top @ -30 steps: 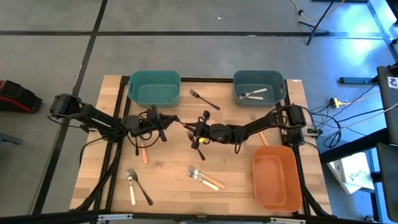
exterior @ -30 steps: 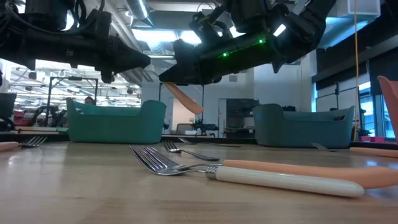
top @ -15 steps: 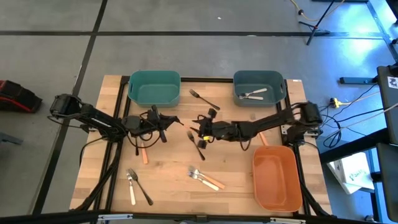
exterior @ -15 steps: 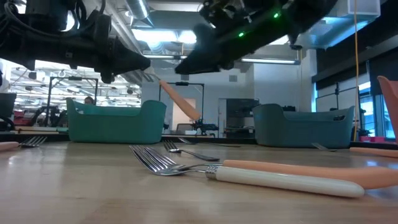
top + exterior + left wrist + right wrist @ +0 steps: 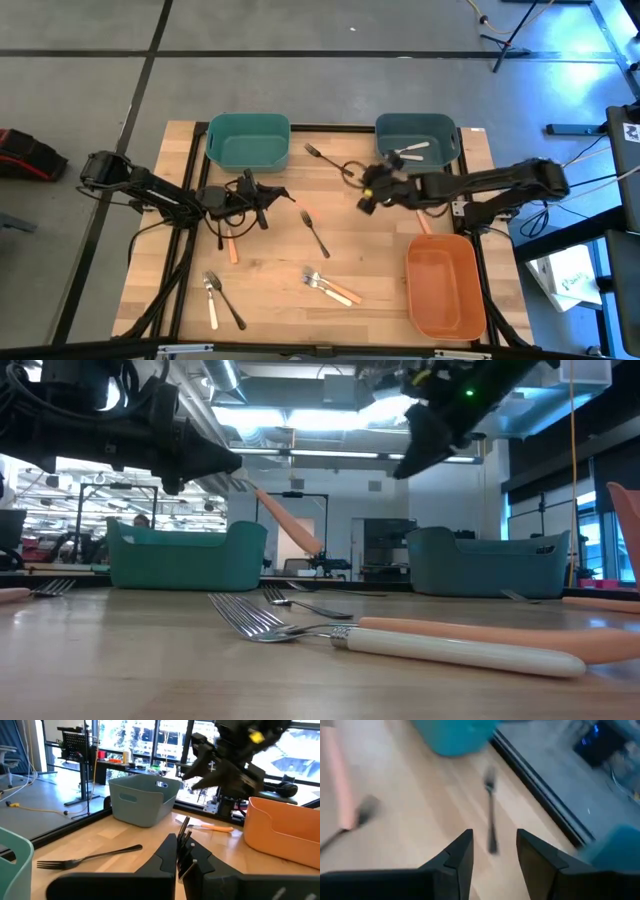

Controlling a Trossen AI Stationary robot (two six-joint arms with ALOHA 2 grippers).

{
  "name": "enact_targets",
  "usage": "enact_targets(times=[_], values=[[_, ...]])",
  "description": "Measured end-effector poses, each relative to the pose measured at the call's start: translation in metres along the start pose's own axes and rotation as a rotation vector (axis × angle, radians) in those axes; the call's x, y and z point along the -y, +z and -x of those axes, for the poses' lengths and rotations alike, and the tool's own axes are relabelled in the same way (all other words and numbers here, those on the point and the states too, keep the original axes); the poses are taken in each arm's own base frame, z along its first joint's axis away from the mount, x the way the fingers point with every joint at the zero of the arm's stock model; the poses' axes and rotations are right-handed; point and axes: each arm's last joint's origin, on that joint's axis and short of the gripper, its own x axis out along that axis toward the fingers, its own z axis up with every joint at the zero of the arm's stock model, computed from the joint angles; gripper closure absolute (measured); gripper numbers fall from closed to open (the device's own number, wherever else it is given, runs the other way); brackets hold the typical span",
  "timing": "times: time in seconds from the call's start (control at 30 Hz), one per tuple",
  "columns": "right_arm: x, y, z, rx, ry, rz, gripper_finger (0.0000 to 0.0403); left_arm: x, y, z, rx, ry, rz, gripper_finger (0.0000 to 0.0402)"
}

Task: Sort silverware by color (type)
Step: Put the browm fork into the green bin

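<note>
My left gripper (image 5: 289,198) hovers over the table's middle, shut on an orange-handled utensil (image 5: 290,520) whose handle slants down toward the table's right. My right gripper (image 5: 364,198) hangs open and empty in the air farther right, in front of the dark teal bin (image 5: 415,130). A dark fork (image 5: 317,236) lies flat on the table below the held utensil. Another fork (image 5: 328,160) lies near the green bin (image 5: 248,138). Two pieces of silverware (image 5: 405,152) lie in the dark teal bin. My left gripper pinches the utensil's thin dark end (image 5: 183,831) between its two shut fingers, coming level from the table's left. The orange handle (image 5: 295,525) sticks out past the fingertips and tilts downward, lifted clear of the table.
An orange bin (image 5: 445,285) stands at the near right. Loose silverware (image 5: 232,248) (image 5: 423,222) lies at the near left (image 5: 215,295), near the front middle (image 5: 326,285), beside the left arm and by the right arm. A fork lies between the two far bins.
My right gripper has let go of the orange-handled utensil and drawn back toward the table's right and far edge, rising. The utensil stays in my left gripper, its handle hanging as before. The dark fork on the table has come into full view.
</note>
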Motion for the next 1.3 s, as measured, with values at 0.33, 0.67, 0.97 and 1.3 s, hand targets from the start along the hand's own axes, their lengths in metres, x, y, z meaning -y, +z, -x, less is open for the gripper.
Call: enact_targets(times=[0.33,0.67,0.97,1.3], values=[[0.074,-0.012,-0.005,-0.213,-0.124,-0.171,0.0265,0.0,0.0,0.0,0.0,-0.004,0.001,0.0399],[0.126,-0.023,-0.021,-0.33,-0.236,-0.362,0.0265,-0.01,0.007,-0.002,0.035,0.057,-0.034,0.0399],[0.134,-0.029,-0.021,-0.387,-0.262,-0.366,0.0265,-0.042,0.045,0.0,0.124,0.421,-0.187,0.0399],[0.134,-0.029,-0.021,-0.394,-0.253,-0.319,0.0265,-0.056,0.106,-0.004,-0.04,0.765,-0.362,0.0399]])
